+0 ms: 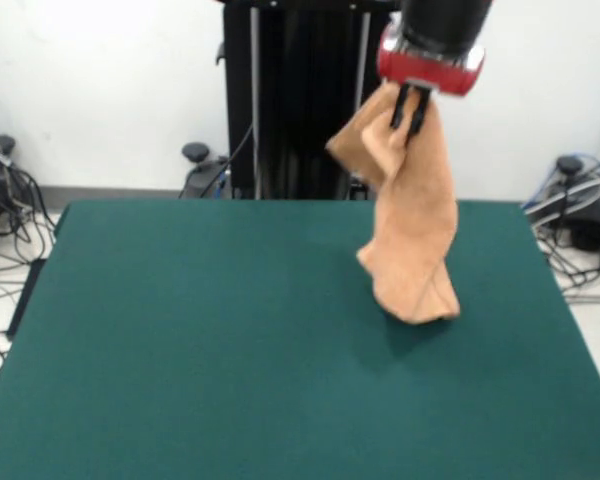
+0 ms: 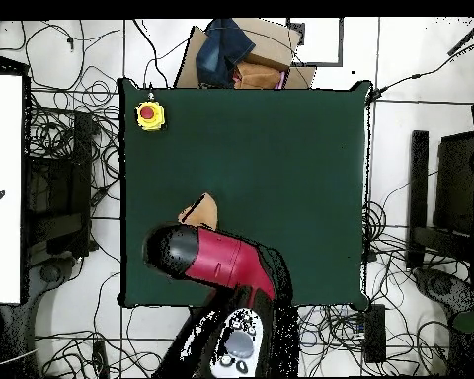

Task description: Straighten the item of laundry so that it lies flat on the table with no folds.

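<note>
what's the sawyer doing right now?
The red and black robot arm's claw is shut on the peach-orange terry-cloth towel, holding it up by its top. The towel hangs bunched and twisted, its lower end about at the dark green felt-topped table; whether it touches is unclear. Nothing is flat yet. In the overhead view a yellow box with a red button sits near one table corner.
</note>
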Tool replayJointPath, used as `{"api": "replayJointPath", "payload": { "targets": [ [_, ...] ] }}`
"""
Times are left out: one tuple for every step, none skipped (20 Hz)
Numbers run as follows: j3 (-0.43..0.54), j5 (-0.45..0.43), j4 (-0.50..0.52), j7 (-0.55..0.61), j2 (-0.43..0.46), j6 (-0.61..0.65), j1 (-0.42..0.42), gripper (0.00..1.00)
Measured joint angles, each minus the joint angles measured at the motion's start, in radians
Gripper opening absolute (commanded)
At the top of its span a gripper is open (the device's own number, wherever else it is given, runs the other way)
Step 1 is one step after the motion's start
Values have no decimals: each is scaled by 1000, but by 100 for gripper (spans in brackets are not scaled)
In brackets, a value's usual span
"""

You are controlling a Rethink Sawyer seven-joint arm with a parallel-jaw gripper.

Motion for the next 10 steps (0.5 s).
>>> {"api": "replayJointPath", "payload": {
  "targets": [
    [-2,-1,-2,0,-13,36,1,0],
    [-3,-2,-4,0,-26,71,2,0],
    [-4,-2,-6,0,-34,92,2,0],
    [-5,-2,-7,0,-38,101,2,0],
    [-6,-2,-8,0,-44,107,0,0],
    [-7,-2,-8,0,-50,112,-1,0],
    [-8,-2,-9,0,-56,117,-3,0],
    [-9,-2,-10,0,-61,122,-4,0],
    [-9,-2,-10,0,-63,120,-6,0],
    [-9,-2,-10,0,-64,113,-8,0]
  ]
}}
